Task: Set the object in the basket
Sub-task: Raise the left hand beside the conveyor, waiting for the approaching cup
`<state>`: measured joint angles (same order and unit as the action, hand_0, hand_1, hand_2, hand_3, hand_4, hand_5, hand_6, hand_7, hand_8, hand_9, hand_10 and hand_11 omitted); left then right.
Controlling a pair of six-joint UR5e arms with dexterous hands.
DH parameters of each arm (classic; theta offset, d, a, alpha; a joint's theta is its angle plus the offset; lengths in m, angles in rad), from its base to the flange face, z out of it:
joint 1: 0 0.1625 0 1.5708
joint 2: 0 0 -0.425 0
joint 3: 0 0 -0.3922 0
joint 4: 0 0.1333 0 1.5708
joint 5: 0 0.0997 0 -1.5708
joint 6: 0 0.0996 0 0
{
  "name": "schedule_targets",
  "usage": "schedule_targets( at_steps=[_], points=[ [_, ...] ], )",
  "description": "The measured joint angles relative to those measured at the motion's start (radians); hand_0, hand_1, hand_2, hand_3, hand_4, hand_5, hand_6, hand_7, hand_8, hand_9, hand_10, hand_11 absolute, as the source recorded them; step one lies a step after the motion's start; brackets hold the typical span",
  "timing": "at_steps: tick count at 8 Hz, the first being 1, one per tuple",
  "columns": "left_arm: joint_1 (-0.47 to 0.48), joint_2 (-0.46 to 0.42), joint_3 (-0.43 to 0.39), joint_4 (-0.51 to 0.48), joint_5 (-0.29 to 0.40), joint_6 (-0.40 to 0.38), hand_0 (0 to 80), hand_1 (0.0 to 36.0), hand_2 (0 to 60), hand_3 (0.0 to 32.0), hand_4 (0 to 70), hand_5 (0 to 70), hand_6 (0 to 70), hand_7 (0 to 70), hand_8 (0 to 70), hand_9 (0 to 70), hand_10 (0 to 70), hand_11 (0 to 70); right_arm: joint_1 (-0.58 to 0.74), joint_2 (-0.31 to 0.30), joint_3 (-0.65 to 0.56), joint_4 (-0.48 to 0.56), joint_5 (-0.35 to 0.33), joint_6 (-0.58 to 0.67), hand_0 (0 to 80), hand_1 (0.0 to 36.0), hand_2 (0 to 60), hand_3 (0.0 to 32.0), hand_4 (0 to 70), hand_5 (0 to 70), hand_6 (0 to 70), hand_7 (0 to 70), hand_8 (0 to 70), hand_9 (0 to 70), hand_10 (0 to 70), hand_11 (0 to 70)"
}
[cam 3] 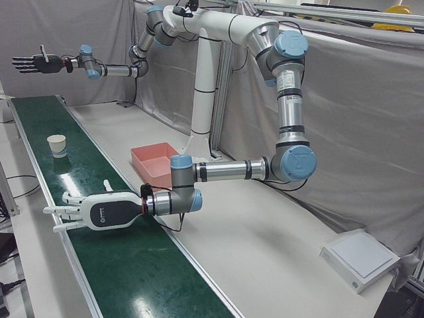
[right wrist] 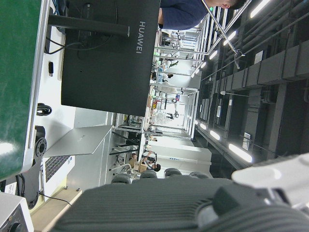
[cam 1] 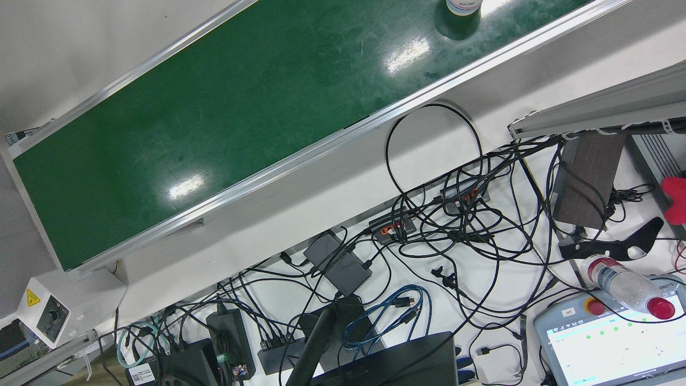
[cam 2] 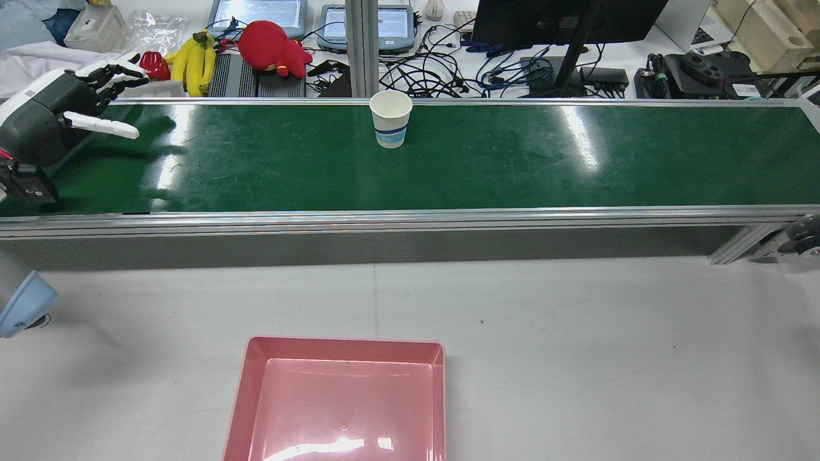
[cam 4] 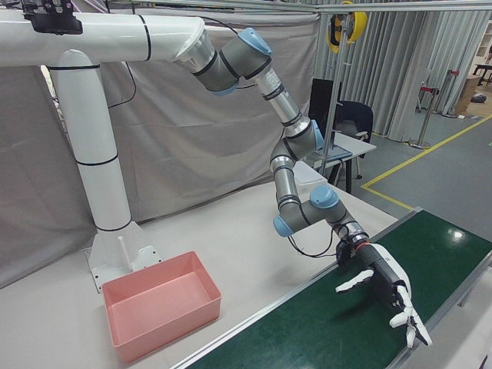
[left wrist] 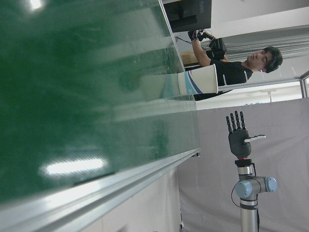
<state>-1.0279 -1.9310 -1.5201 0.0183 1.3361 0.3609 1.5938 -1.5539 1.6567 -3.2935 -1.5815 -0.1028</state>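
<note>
A white paper cup [cam 2: 391,118] with a blue band stands upright mid-length on the green conveyor belt [cam 2: 512,160], near its far edge. It also shows in the left-front view as the cup [cam 3: 57,144] and in the left hand view as the cup [left wrist: 198,82]. The pink basket [cam 2: 346,342] sits on the grey table before the belt and holds nothing. My left hand [cam 2: 64,109] hovers low over the belt's left end, open with fingers spread, well apart from the cup. My right hand [cam 3: 34,63] is raised over the belt near its right end, open and flat.
Behind the belt lie bananas [cam 2: 192,61], a red plush toy [cam 2: 272,45], a monitor [cam 2: 564,19] and tangled cables [cam 1: 455,225]. A person [left wrist: 231,65] stands beyond the belt. A white box [cam 3: 361,258] rests at the table corner.
</note>
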Motion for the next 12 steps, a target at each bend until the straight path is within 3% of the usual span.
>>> schedule_targets(
  at_steps=[12],
  points=[
    [-0.009,0.0,-0.019,0.005,0.006,0.008,67.1,23.9,0.0,0.0,19.8,36.6,7.5,7.0,12.5,18.5,0.0,0.3,0.0,0.0,0.001,0.0,0.0,0.0,0.0,0.0,0.0,0.0,0.0,0.0,0.0,0.0,0.0,0.0,0.0,0.0]
  ],
)
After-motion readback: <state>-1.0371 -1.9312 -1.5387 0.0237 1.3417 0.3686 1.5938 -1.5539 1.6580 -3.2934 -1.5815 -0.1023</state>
